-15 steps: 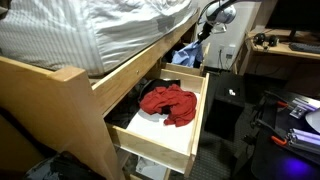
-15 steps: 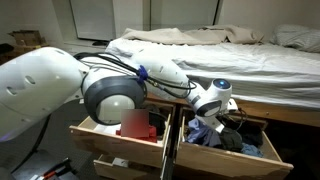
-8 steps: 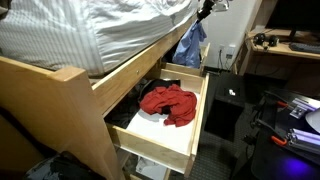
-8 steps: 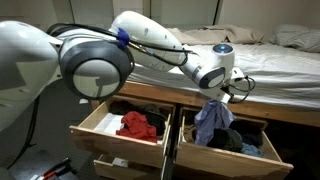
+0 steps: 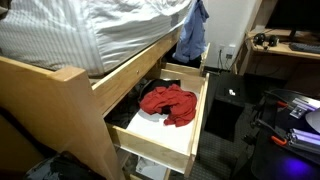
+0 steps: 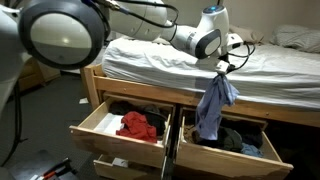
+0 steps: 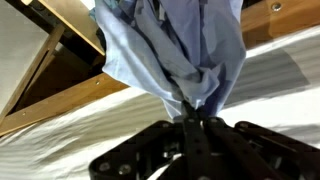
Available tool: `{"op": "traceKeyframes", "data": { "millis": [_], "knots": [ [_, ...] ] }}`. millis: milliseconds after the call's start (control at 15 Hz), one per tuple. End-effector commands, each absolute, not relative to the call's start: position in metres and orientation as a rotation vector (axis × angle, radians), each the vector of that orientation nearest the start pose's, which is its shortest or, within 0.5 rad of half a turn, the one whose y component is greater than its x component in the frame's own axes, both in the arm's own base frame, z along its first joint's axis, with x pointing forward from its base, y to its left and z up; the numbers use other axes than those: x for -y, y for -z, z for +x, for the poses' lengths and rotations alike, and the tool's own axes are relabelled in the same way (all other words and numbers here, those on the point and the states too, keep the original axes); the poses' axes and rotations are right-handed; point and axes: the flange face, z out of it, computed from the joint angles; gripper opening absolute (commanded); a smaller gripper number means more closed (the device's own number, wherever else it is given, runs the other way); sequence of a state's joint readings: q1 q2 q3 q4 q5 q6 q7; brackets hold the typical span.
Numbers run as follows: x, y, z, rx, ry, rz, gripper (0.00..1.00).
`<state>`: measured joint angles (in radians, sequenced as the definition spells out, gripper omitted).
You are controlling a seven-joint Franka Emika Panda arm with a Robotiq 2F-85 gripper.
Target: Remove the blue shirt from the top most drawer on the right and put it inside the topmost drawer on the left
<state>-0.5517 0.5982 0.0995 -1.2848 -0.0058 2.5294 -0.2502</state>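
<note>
- Exterior view: the blue shirt point(image 5: 192, 40) hangs beside the bed point(image 5: 90, 35), beyond the open drawer point(image 5: 197, 118) holding a red garment point(image 5: 167, 103).
- Exterior view: the end effector point(image 6: 222, 67) pinches the shirt's top. The shirt hangs vertically below it, over the neighbouring drawer point(image 6: 232, 160). The open drawer lies to its side.
- Wrist view: jaws closed tight on bunched shirt fabric.

The arm point(image 6: 207, 20) wears smooth, rounded white shells. In an exterior view, a big round grey joint cap point(image 6: 62, 32) with a dark rim sits at ten o'clock. Thin black cables point(image 6: 140, 7) trail alongside. The gripper point(image 7: 194, 122) is matte black.
</note>
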Motion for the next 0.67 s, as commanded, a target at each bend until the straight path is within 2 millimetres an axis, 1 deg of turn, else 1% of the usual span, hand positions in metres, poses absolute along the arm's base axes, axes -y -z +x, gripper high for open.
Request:
{"op": "traceKeyframes", "data": {
  "millis": [0, 200, 333, 467, 600],
  "knots": [
    [0.329, -0.523, 0.671, -0.404, 1.078, -3.189, 0.01],
    [0.308, -0.564, 0.669, -0.466, 1.183, -3.215, 0.01],
    [0.295, -0.585, 0.669, -0.508, 1.266, -3.227, 0.01],
    [0.281, -0.601, 0.670, -0.548, 1.402, -3.231, 0.01],
    [0.268, -0.612, 0.673, -0.566, 1.543, -3.230, 0.01]
  ]
}}
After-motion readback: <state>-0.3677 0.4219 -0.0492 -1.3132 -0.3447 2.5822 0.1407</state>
